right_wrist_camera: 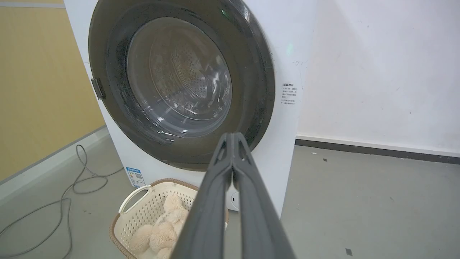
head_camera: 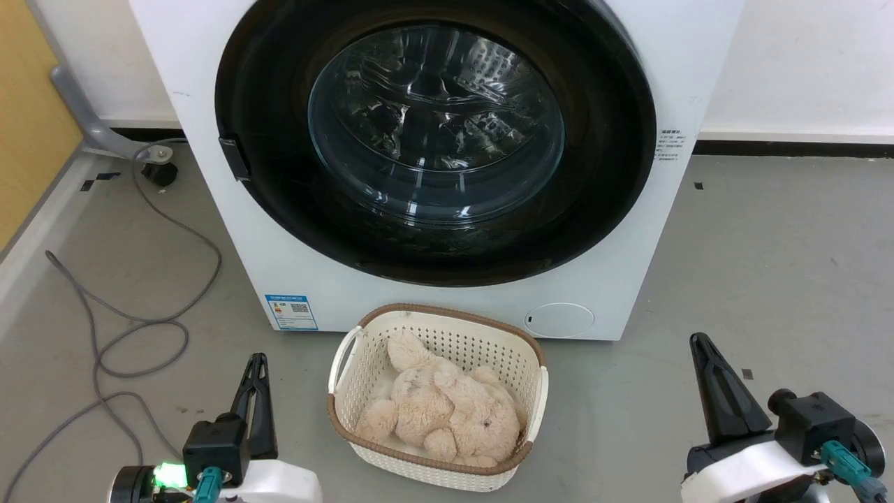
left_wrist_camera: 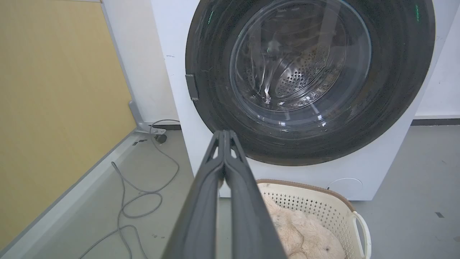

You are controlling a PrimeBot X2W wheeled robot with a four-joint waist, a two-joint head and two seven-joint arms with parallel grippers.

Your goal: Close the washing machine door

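The washing machine is a white front-loading box straight ahead. Its door, a glossy black disc with a clear glass bowl at centre, lies flat against the machine's front, with a small latch tab on its left rim. My left gripper is shut on nothing, low at the left, well short of the machine. At the lower right my right gripper is likewise shut and empty, off the machine's right corner.
A cream basket holding a plush toy stands on the floor against the machine's base, between my grippers. A grey cable loops over the floor at the left, beside a yellow wall panel.
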